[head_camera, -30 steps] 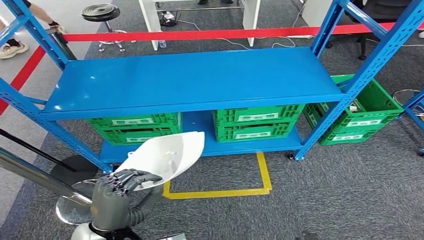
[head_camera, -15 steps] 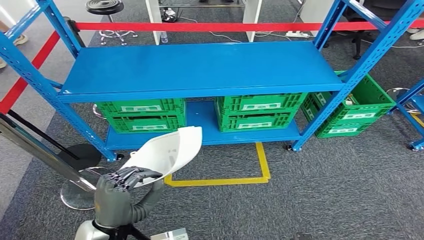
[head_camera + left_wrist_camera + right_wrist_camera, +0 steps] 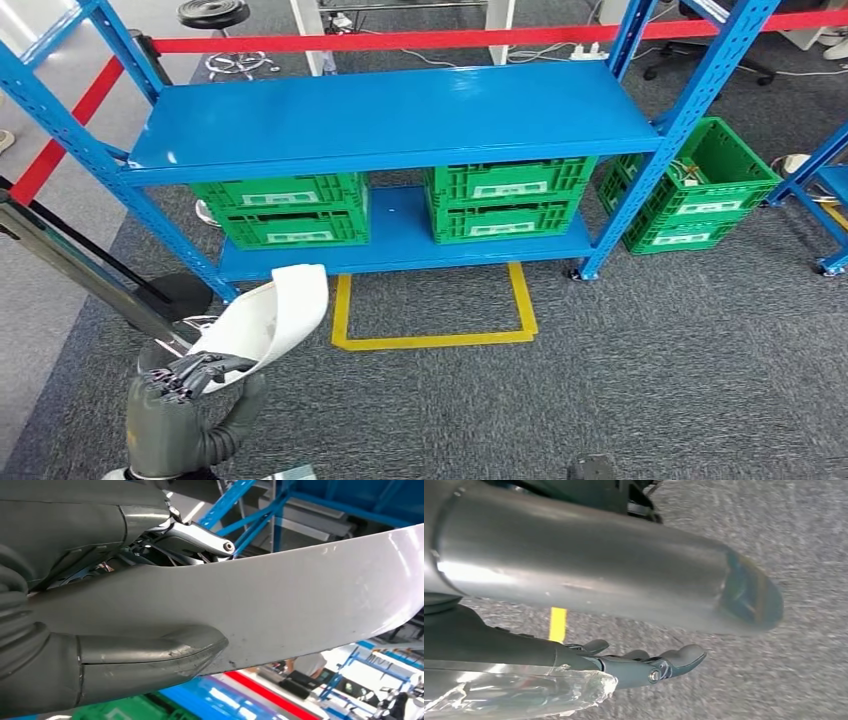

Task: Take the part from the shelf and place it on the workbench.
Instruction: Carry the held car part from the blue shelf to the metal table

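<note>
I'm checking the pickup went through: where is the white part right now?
In the head view the white part is at lower left, held by the left hand above the grey carpet, in front of the blue shelf.

The shelf point(image 3: 400, 115) stands ahead on the floor point(image 3: 650, 380). Two stacks of crates point(image 3: 285, 208) point(image 3: 505, 200) sit side by side under its top board. A third stack point(image 3: 690, 190) sits on the floor to its right. The part point(image 3: 265, 320) is in the left hand point(image 3: 175, 385), low on the left, before the shelf.
</note>
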